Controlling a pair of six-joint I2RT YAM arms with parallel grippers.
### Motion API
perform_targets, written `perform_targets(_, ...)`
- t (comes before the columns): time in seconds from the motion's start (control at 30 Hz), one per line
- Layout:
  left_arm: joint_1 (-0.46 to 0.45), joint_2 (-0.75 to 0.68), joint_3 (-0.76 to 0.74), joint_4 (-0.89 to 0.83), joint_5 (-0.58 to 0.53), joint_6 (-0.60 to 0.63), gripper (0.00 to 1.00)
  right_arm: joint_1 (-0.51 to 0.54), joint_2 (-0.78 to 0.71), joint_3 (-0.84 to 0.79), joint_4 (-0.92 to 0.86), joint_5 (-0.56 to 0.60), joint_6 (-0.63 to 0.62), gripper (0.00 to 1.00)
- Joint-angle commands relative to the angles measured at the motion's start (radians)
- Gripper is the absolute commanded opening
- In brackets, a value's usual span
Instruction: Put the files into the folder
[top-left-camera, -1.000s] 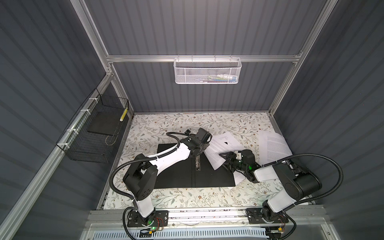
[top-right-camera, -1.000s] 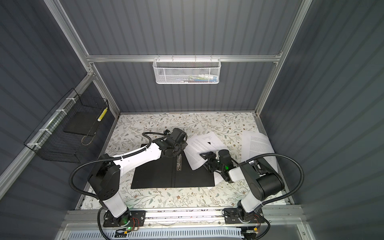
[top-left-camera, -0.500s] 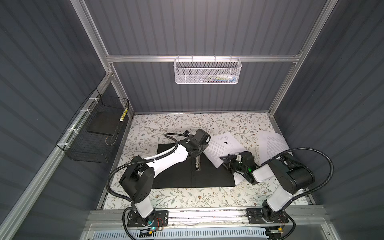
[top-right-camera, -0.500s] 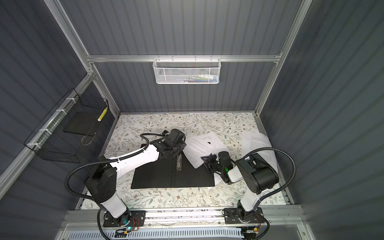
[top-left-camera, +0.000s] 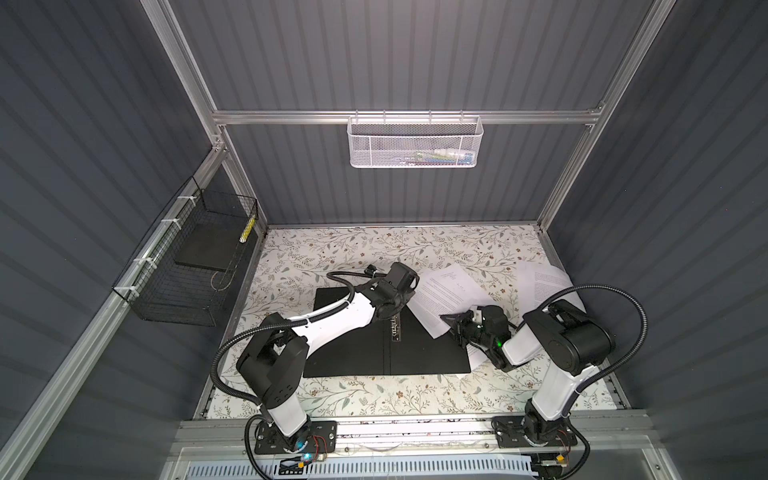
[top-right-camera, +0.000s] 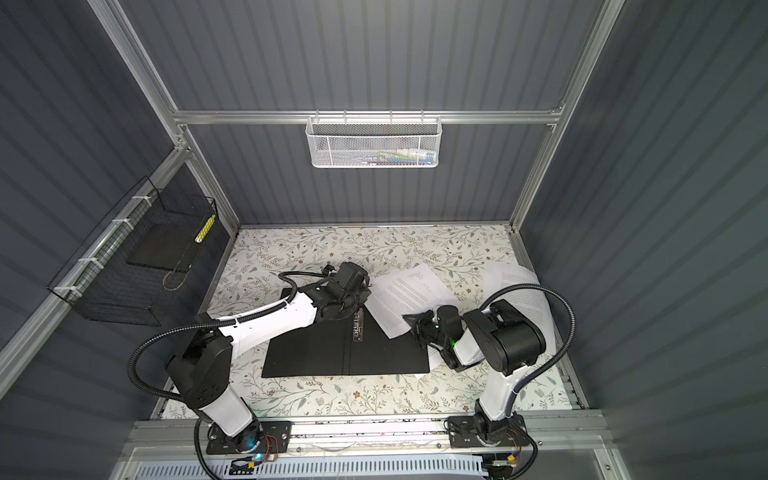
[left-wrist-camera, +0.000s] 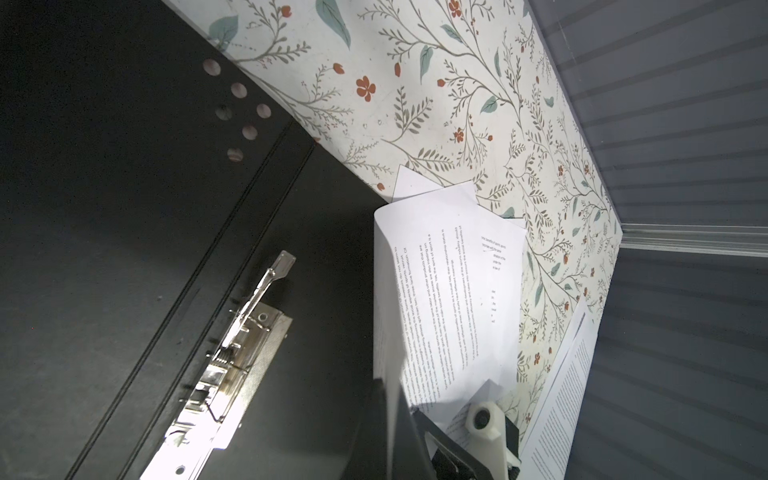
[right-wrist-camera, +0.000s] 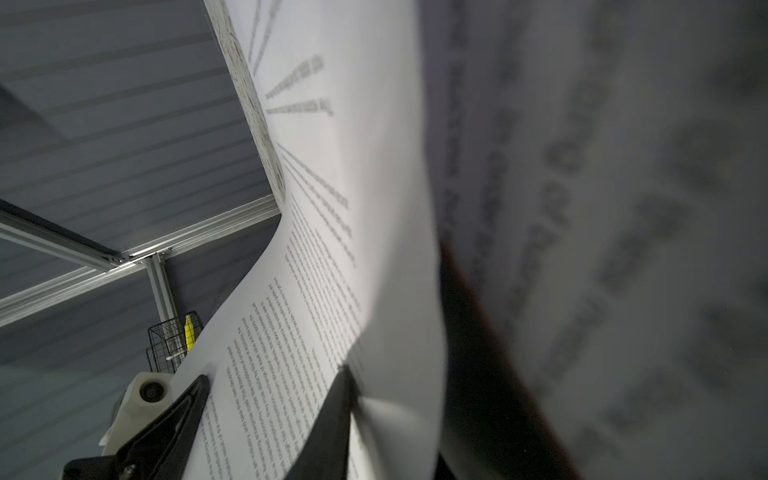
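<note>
We see the folder (top-left-camera: 419, 357) lying open on the floral tabletop (top-left-camera: 332, 257), black inside up, with its metal clip (top-left-camera: 393, 330) on the spine. One sheet of the files (top-left-camera: 451, 286) lies askew across the folder's far right corner, partly on the black cover and partly on the tabletop. Some of the other sheets (top-left-camera: 544, 282) lie under and right beside it; the rest sit well apart from it, curled against the right wall.

The left claw (top-left-camera: 406, 300) is closed. It hovers well above the folder, just beside the clip and at the sheet's left edge; whether it pinches that edge we cannot tell.

The right claw (top-left-camera: 451, 326) is at the sheet's near right edge. In the right wrist view the printed sheet bows up between its two black fingers (right-wrist-camera: 174, 415), which stand a narrow way apart — whether they have clamped the paper we cannot tell.

A white mesh basket (top-left-camera: 415, 143) hangs on the back rail.
</note>
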Motion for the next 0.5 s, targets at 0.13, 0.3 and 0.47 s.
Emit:
perform_targets(0.13, 0.009, -0.04, 0.017, -0.068, -0.074, 0.053, 0.22, -0.001, -0.009, -0.001, 0.02, -0.019, -0.036, 0.0)
perform_targets(0.3, 0.014, -0.115, 0.007, -0.116, -0.194, 0.236, 0.93, -0.014, -0.071, 0.029, -0.079, -0.088, -0.117, 0.0)
perform_targets(0.47, 0.021, -0.266, -0.118, -0.013, -0.242, 0.466, 1.0, -0.016, -0.173, 0.11, -0.309, -0.187, -0.253, 0.0)
